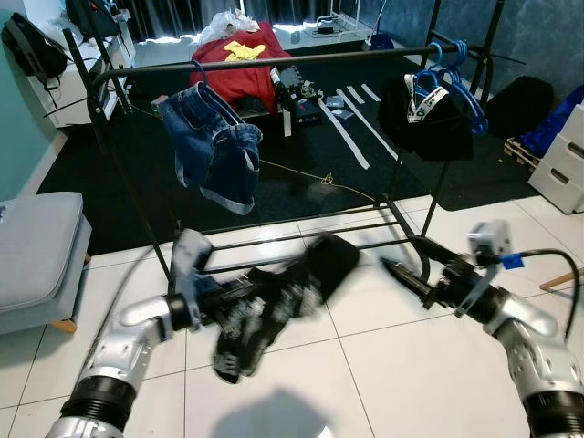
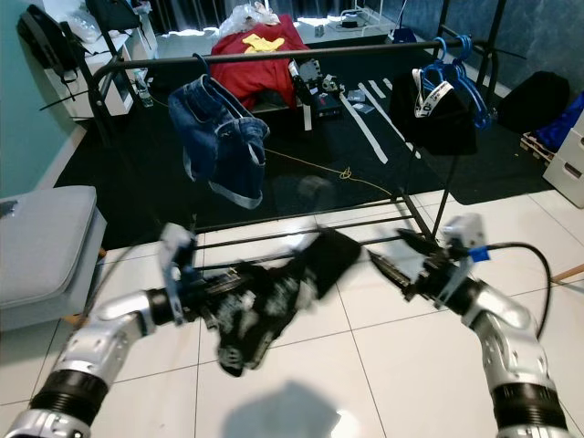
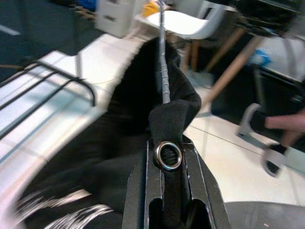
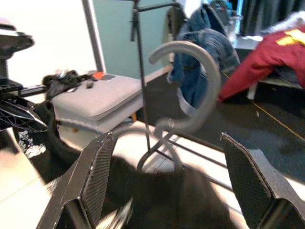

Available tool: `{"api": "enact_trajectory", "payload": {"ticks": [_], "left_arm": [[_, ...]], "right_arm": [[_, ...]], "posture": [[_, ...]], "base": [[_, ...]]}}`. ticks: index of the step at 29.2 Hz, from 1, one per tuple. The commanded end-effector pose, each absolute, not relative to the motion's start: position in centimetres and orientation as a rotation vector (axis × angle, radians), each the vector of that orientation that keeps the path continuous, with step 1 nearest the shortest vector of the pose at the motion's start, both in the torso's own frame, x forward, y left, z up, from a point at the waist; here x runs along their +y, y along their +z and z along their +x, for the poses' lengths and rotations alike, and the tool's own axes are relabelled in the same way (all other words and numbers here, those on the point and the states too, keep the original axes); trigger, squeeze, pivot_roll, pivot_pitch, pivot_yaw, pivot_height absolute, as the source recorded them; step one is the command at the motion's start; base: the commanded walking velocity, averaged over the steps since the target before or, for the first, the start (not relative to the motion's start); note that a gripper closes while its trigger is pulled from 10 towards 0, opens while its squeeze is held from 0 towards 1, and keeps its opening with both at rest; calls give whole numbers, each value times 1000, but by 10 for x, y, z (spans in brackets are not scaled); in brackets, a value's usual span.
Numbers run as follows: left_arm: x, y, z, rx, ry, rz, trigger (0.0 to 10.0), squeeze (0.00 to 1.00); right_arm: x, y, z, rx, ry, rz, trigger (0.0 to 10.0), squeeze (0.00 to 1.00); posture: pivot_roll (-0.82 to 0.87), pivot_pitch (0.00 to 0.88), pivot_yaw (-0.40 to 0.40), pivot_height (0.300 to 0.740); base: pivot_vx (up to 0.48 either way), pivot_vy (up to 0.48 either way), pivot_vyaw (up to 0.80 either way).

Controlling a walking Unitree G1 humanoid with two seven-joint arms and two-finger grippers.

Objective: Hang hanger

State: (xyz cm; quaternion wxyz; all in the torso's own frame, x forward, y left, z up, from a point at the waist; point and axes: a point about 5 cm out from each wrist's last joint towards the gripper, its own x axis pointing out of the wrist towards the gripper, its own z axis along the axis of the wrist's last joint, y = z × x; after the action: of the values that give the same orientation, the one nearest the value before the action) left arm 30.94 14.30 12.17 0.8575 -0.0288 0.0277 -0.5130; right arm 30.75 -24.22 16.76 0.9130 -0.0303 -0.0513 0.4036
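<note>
left arm: silver, raised from lower left, forearm angled inward toward centre
left claw (image 1: 250, 286): blurred in the head views; in the wrist view the black fingers (image 3: 143, 191) lie close together, clamped on black fabric
right arm: silver, raised from lower right, elbow bent, forearm pointing inward and left
right claw (image 1: 401, 272): pointing left toward the left claw, near but apart
right fingers (image 4: 93, 176): spread wide, nothing pinched between them

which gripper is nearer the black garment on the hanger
Left. The left gripper is clamped on the black garment itself; the right gripper is open just beside its far end, not touching.
</note>
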Motion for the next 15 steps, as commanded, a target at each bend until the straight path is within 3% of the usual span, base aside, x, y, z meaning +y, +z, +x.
{"api": "enact_trajectory", "payload": {"ticks": [1,2,15], "left_arm": [[144,129,307,13,-1112,-67,0,0],[142,131,305,5,-1156,-69,0,0],[139,147,299,-71,-1282,-146,0,0]], "right_arm": [[-244,166,307,-82,851,-92,10000,165],[-247,169,308,-61,878,-113,10000,0],[-258,172,306,28,977,-145,10000,0]], "posture": [[8,88,53,740],[5,88,54,740],[4,89,51,740]], "base": [[0,0,0],[0,0,0],[0,0,0]]}}
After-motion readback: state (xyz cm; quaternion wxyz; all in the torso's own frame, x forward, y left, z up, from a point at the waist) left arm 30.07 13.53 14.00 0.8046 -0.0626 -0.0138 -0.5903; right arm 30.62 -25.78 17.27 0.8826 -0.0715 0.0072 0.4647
